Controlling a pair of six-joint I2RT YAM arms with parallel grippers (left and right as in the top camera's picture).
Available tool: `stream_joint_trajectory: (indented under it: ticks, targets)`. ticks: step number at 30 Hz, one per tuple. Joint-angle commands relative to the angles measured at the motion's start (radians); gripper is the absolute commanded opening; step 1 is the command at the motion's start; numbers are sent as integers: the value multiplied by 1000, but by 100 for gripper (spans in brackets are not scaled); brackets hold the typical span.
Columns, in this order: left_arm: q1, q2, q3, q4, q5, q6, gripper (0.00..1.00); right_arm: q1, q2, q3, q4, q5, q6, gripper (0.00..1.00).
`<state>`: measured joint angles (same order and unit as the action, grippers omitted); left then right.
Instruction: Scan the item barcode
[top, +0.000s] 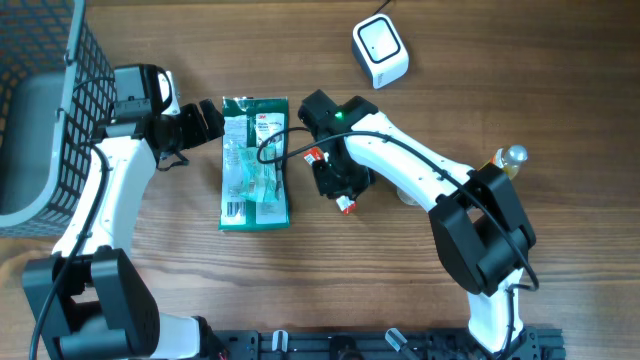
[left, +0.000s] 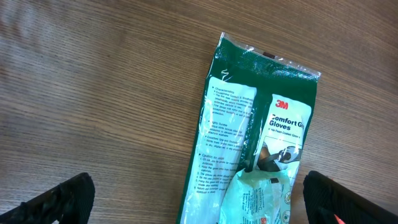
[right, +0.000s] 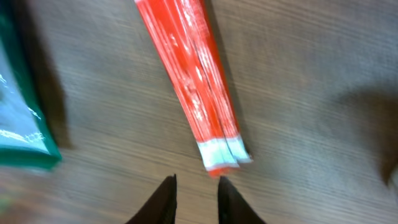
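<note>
Green glove packet and red sachet lie on the desk, neither at the upper-right scanner; left jaws gape, right jaws barely apart.

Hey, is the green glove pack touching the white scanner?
Apart. The overhead view shows a stretch of bare table between the green glove pack and the white scanner.
</note>
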<state>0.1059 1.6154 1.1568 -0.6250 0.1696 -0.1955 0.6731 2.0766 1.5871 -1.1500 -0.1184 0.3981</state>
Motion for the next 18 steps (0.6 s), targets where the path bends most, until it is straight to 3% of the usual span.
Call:
stream_joint_trajectory:
  ticks: [1, 8, 18]
  targets:
    - [9, -11, 13, 4, -6, 9, 100, 0, 7, 12, -51, 91, 13, 24]
    - [8, -11, 13, 4, -6, 9, 100, 1, 8, -50, 20, 93, 50, 30]
    - [9, -11, 13, 3, -6, 9, 100, 0, 9, -58, 50, 101, 101, 29]
